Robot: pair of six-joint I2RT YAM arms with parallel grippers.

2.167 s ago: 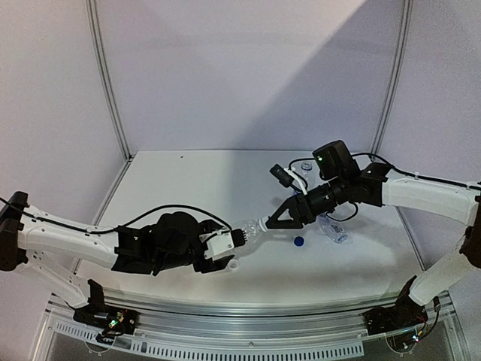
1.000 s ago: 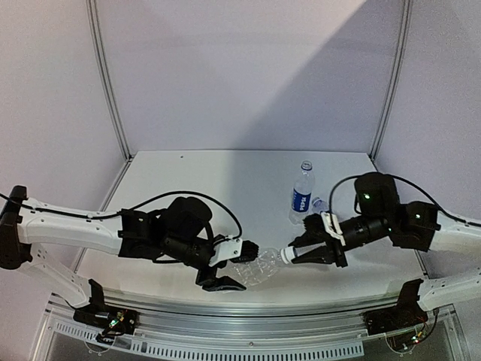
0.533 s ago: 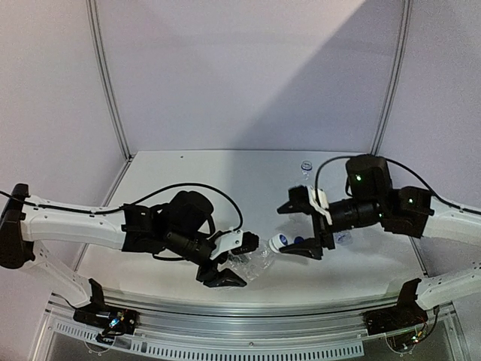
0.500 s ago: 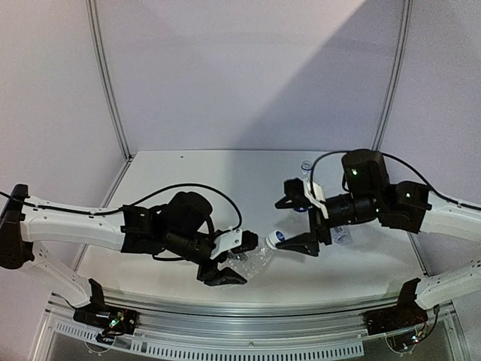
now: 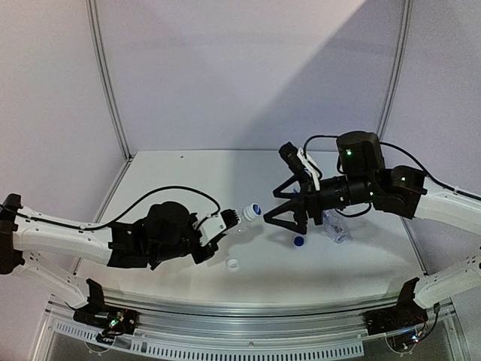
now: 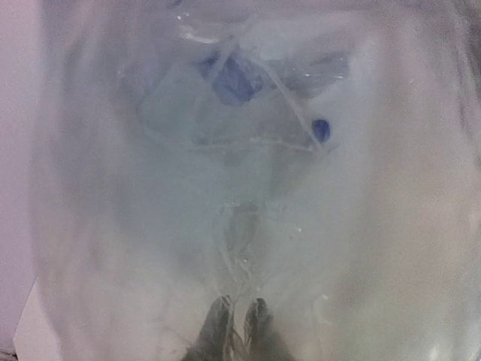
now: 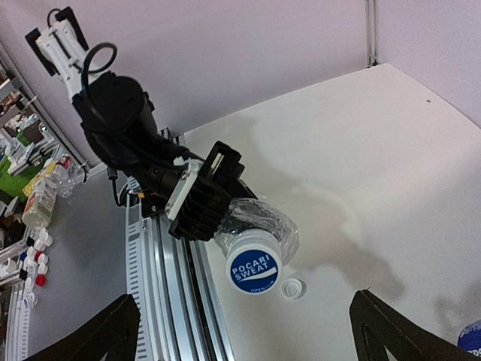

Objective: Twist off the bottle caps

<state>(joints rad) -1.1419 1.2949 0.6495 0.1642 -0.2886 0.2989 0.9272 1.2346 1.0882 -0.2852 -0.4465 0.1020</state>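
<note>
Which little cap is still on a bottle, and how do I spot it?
Follow the left arm to the left pincer, shut on a crumpled clear bottle held above the table. The cap sits on that bottle's mouth, facing the open right pincer. Unlike the white cap and blue cap lying loose on the table, it has a white rim and a lettered blue top.

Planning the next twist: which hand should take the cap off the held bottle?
Right. The left hand is shut on the bottle, its cap facing the right hand, which is open and lined up just in front of it.
</note>
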